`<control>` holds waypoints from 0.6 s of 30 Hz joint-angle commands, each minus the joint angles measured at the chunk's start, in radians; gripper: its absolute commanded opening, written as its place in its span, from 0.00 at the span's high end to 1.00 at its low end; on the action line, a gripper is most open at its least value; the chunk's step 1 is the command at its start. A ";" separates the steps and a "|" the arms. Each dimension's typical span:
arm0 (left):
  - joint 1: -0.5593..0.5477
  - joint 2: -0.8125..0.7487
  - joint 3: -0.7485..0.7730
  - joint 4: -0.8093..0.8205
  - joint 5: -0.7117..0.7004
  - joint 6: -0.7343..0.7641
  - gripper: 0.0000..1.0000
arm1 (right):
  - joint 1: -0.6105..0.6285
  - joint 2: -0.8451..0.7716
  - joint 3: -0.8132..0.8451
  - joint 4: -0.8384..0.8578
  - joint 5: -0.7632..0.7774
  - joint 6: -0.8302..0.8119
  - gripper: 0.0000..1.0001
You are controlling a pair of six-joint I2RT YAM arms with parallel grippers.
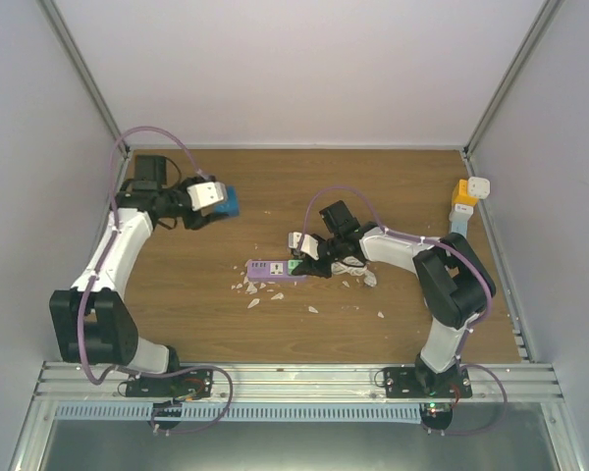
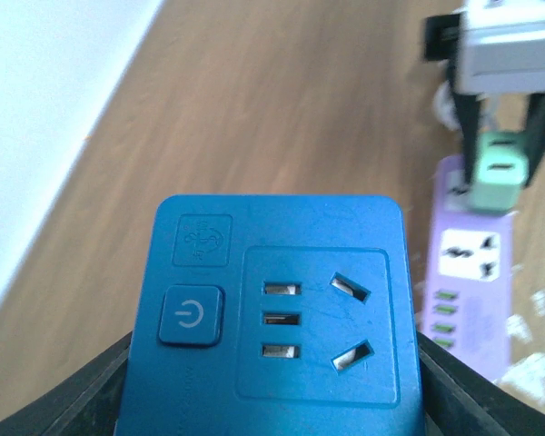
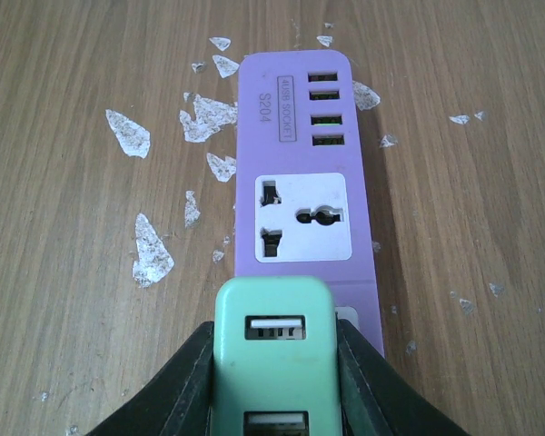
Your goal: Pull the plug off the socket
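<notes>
While the green plug [image 3: 272, 318] sits at the near end of the purple power strip [image 3: 300, 136], apparently seated in its end outlet, my right gripper [image 3: 274, 372] is clamped shut on it, one finger flat against each side of the body. The strip lies flat on the wooden table [image 3: 64, 363] near the middle, among scattered white flakes [image 3: 127, 132]. I judge the plug to be a small hard plastic block: light, rigid and smooth-sided, so it could slip if squeezed only near its top edge. A hold low on the flat flanks looks best, and that is roughly where the fingers are. The strip itself looks light too, and nothing pins it down, so I expect it to lift along with the plug unless the pull is straight and brisk — a rocking pull could strain whatever prongs are inside. My left gripper [image 2: 274, 395], off at the far left, is partway closed around a blue socket block [image 2: 282, 309] — well apart from the strip.
</notes>
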 commanded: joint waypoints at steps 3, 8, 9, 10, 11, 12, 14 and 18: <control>0.125 0.120 0.191 -0.120 -0.179 0.179 0.59 | 0.003 0.047 -0.023 -0.035 0.110 0.028 0.99; 0.192 0.206 0.293 -0.047 -0.348 0.285 0.59 | 0.002 0.047 -0.024 -0.027 0.109 0.043 0.99; 0.200 0.216 0.294 -0.015 -0.385 0.312 0.59 | 0.002 0.046 -0.025 -0.026 0.109 0.045 0.99; 0.205 0.227 0.295 0.011 -0.419 0.348 0.59 | 0.003 0.045 -0.027 -0.026 0.109 0.045 0.99; 0.212 0.236 0.297 0.028 -0.441 0.384 0.59 | 0.002 0.045 -0.028 -0.026 0.107 0.046 0.99; 0.218 0.246 0.301 0.044 -0.455 0.416 0.59 | 0.003 0.045 -0.030 -0.024 0.106 0.047 0.99; 0.225 0.272 0.323 0.054 -0.481 0.478 0.59 | 0.002 0.045 -0.033 -0.021 0.103 0.050 0.99; 0.237 0.339 0.394 0.017 -0.526 0.576 0.59 | 0.003 0.048 -0.034 -0.018 0.102 0.051 0.99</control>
